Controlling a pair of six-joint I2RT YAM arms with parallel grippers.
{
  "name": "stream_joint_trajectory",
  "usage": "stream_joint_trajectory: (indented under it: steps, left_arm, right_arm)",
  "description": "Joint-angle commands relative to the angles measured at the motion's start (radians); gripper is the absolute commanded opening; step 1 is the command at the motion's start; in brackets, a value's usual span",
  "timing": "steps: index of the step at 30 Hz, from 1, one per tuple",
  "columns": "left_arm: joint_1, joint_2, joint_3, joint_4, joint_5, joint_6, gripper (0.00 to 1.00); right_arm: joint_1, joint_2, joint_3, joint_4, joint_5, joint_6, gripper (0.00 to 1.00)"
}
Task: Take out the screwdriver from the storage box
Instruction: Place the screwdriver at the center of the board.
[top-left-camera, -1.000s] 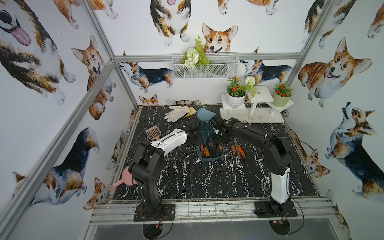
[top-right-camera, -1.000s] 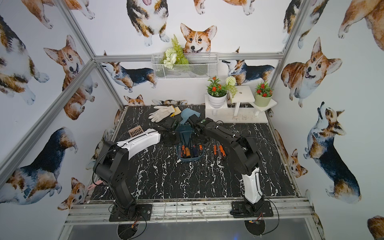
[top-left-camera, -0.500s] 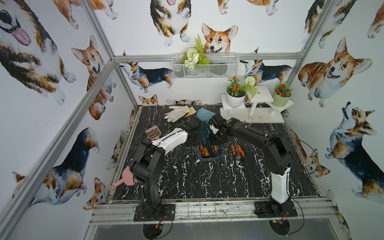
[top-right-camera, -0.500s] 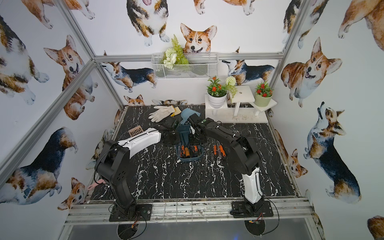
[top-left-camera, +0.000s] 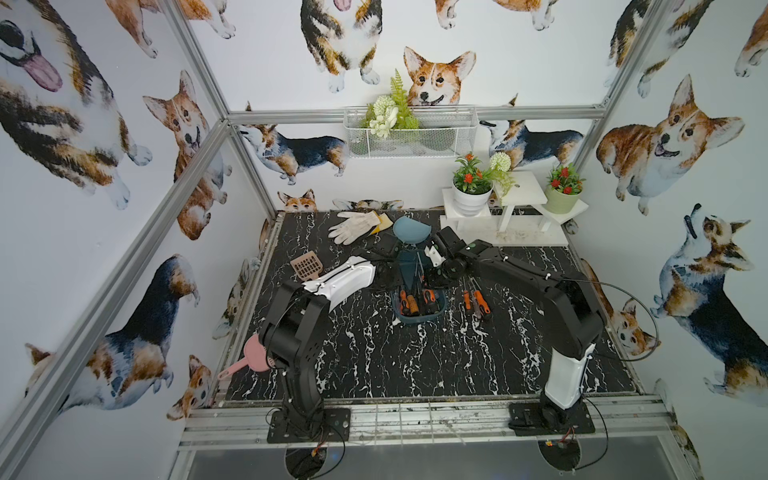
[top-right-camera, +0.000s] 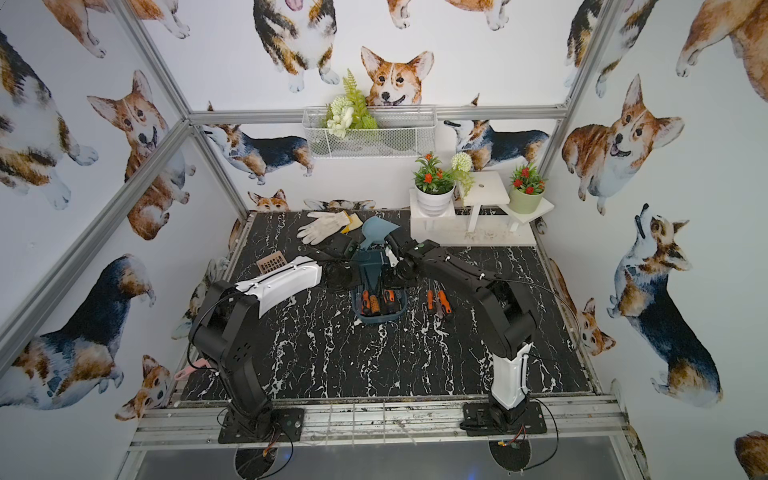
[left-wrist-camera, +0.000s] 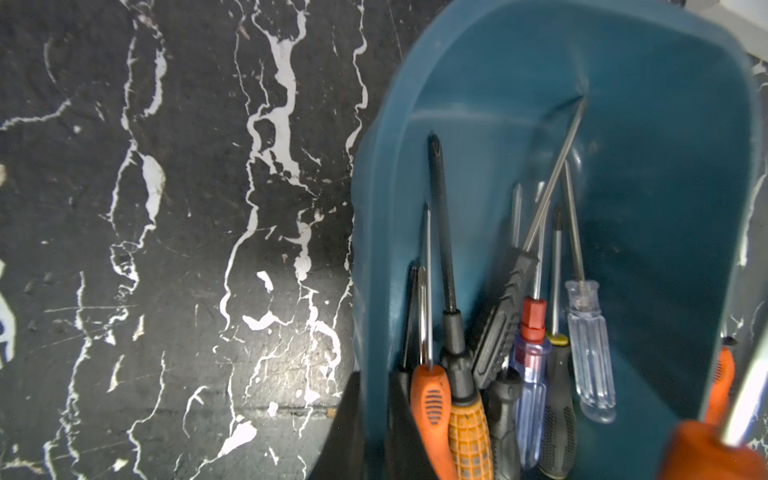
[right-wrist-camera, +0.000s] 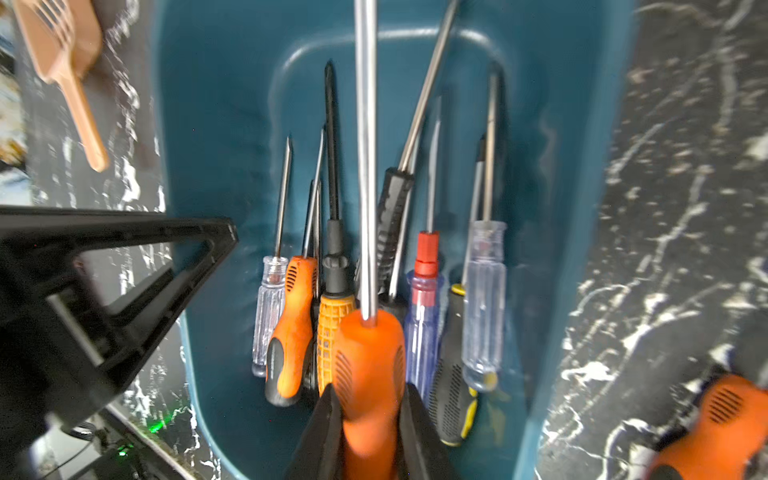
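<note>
**Screwdriver**, held over the storage box. The tool has a thick orange handle with black ribbed insets on both flanks. Its long bright steel shaft runs out of the right wrist view, so the tip is not seen.

The right gripper is clamped on the butt end of the handle, with one black finger on each flank. It carries the tool above the others in the box, and the shaft lies along the box's length.

The box is a dark teal-blue plastic tub, smooth-walled with rounded corners. In both top views it sits mid-table between the two arms.

The left gripper is closed on one long wall of the box, with one finger outside the wall and one inside.

The other screwdrivers lie side by side in the end of the box nearer the arm bases, handles together. Their handles are:
- clear
- orange and black
- knurled yellow-orange
- ribbed black
- blue with a red collar
- black and yellow

Loose screwdrivers with orange handles lie on the black marble table, just beside the box on the right arm's side. Beyond the box are a lighter blue dustpan and a white work glove. A brown slotted scoop lies near the left arm.
</note>
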Motion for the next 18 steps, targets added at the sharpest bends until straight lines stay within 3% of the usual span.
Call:
stream_joint_trajectory:
  steps: [1, 9, 18]
  left_arm:
    - [0.000, -0.009, -0.003, 0.033, 0.004, -0.003, 0.00]
    - [0.000, -0.008, -0.002, 0.032, 0.001, -0.003, 0.00]
    - [0.001, -0.012, 0.002, 0.025, -0.002, -0.001, 0.00]
  right_arm:
    - [-0.027, -0.047, -0.030, 0.065, -0.023, 0.014, 0.00]
    - [-0.108, -0.162, -0.090, -0.024, 0.062, -0.041, 0.00]
    - [-0.138, -0.167, -0.111, -0.187, 0.283, -0.122, 0.00]
